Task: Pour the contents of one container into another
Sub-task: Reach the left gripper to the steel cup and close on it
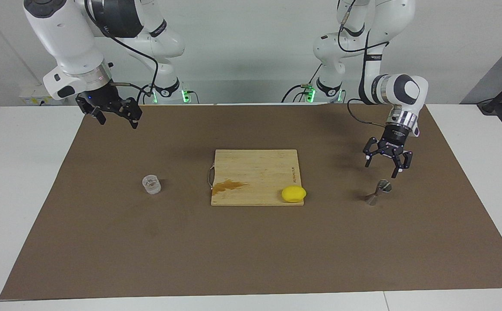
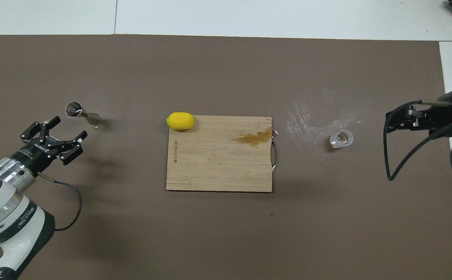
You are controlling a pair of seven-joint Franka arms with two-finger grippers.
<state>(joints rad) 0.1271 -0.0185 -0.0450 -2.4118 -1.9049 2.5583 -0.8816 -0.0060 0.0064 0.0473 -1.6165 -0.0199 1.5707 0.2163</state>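
Bright, even overhead light; soft shadows on the mat (image 1: 251,242), both views sharp.

You see one clear cup (image 1: 151,184), one metal jigger (image 1: 378,192), one lemon (image 1: 293,194), one cutting board (image 1: 255,172), one brown mat (image 1: 251,250).
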